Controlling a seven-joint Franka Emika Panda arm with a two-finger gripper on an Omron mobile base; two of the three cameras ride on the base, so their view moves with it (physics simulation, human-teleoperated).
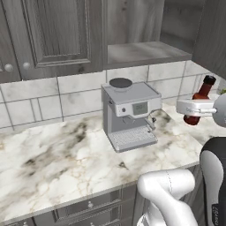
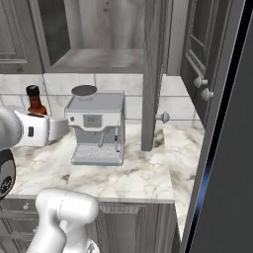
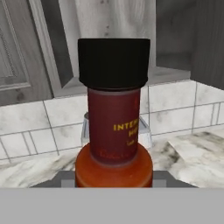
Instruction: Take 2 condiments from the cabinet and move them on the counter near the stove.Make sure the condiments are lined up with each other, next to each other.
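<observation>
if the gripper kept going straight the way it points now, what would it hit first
The dark red sauce bottle with black cap sits right in front of the gripper, seemingly in its jaws. Beyond it, probably the boxy silver coffee machine, a pale sliver behind the bottle, then the white tiled wall; depth is unclear.

A wall of pale marbled tiles (image 1: pixel 66 95) with grey grout runs behind the bench (image 1: pixel 57 163). A boxy silver coffee machine (image 1: pixel 130 114) stands against it. Below the bench front sit grey drawers (image 1: pixel 88 207) with small knobs. At the right side of the right base view stands a tall dark panel (image 2: pixel 222 148) with a glossy edge.
</observation>
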